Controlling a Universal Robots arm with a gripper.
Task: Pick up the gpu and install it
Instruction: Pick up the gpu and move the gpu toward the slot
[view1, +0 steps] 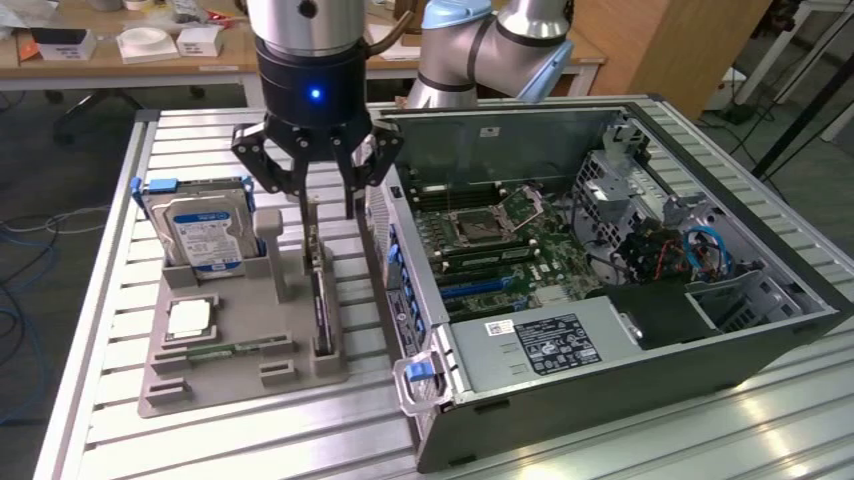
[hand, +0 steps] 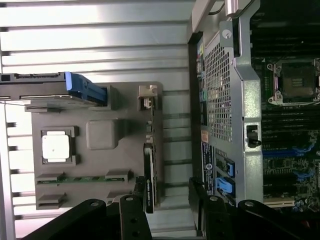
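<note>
1. The black multi-fingered gripper (view1: 327, 205) on the silver-and-blue arm hangs with its jaws part open and nothing held between them.
2. The gpu (view1: 320, 300), a thin black rectangular expansion card, stands on its long edge in a slot of a flat grey plastic tray (view1: 254, 335). In the exterior view it is at the tray's 3 o'clock side.
3. The gripper is over the far end of the gpu, at about 12 o'clock from the card in the exterior view. In the wrist view the card's end (hand: 149, 172) lies between the dark fingers (hand: 125, 217); whether they touch it cannot be told.
4. On the same tray, a silver hard drive (view1: 200, 228) with a blue-white label stands upright at 11 o'clock.
5. A square silver processor chip (view1: 191, 318) lies flat at 9 o'clock.
6. A narrow green memory stick (view1: 227, 350) lies at 7 o'clock.
7. An open black computer case (view1: 601, 390) lies on its side just beside the tray at 3 o'clock, its green motherboard (view1: 514, 250) exposed.
8. Tray and case rest on a slatted aluminium table (view1: 267, 440).
</note>
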